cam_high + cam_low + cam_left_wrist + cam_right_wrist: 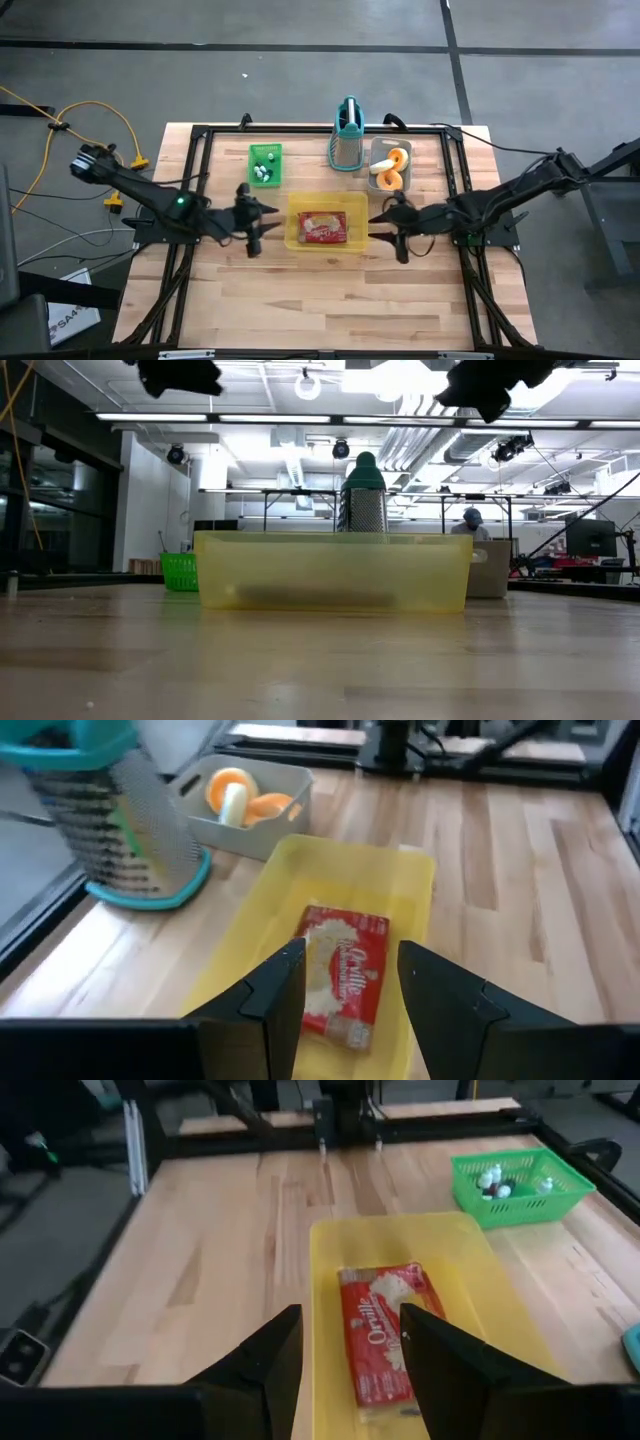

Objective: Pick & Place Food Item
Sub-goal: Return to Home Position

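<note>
grater (pixel 347 135) beside gray bin (pixel 383 146), green basket (pixel 253 152)

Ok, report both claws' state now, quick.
Left claw: open, holding nothing, raised by the yellow bin's left end.
Right claw: open, holding nothing, raised by its right end.

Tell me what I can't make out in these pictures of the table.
Low view: the red packet is only a dark smear behind the yellow bin wall.
Low view: the donuts are hidden by the gray bin wall; in the high view they overlap, so their count is unclear.
All views: the small items in the green basket are too small to identify.
</note>
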Tool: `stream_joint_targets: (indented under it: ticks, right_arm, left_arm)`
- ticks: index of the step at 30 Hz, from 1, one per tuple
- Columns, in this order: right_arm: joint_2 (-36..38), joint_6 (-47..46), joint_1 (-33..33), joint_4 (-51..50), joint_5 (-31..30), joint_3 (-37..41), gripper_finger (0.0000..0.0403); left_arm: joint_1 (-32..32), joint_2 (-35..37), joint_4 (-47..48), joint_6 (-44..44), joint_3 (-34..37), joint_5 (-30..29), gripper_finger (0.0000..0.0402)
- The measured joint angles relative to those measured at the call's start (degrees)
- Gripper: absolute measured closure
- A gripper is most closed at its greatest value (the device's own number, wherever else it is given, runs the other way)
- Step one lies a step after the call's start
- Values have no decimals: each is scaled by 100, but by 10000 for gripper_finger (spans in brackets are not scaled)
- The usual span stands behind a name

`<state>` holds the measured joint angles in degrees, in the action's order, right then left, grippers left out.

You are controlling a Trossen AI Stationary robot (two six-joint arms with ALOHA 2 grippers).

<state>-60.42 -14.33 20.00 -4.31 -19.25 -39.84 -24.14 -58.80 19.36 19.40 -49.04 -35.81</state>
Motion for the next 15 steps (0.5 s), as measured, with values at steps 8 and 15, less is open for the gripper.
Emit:
stream_joint_targets:
  ticks: [8,15]
  right_arm:
    - [1413,-112,-167,767,-370,1277,250]
    - [2530,-410,-371,860,-484,2223,250]
  left_arm:
    - [-298,582,-16,343,579,-400,248]
    - [-365,489,-12,361,707,-661,248]
